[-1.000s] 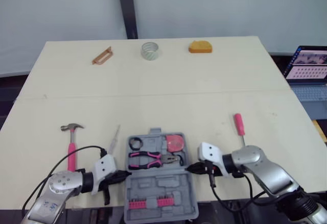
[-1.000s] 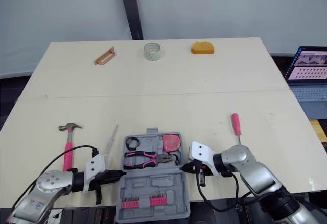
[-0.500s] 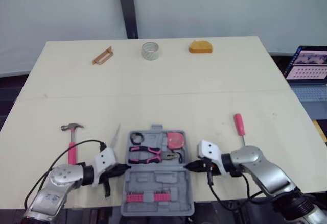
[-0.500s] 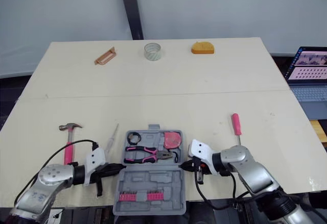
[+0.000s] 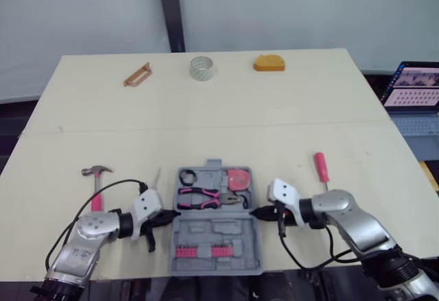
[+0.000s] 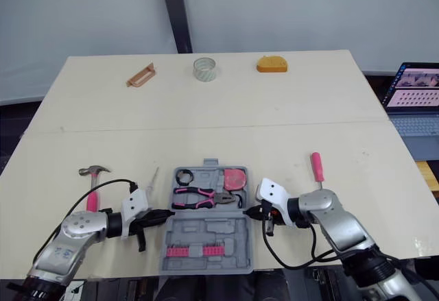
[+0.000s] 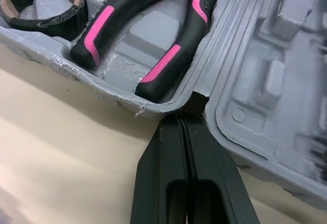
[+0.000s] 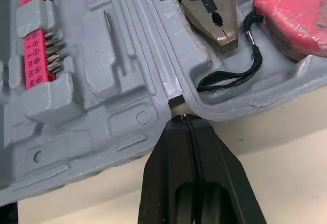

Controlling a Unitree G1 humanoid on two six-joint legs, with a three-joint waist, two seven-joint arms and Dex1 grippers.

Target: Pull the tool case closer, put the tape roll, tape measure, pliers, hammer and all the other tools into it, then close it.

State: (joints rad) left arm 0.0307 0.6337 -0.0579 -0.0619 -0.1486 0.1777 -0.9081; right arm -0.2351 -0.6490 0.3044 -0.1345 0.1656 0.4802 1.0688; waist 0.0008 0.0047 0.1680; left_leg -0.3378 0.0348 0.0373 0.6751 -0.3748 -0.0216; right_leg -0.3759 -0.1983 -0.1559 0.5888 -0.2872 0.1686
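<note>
**Case between my grippers**

My left gripper [image 5: 173, 213] and right gripper [image 5: 256, 212] are both clenched on nothing. Each tip touches a hinge end of the open tool case [image 5: 206, 236], which lies between them. The pliers [image 5: 209, 195] sit in the half just past the tips.
</note>
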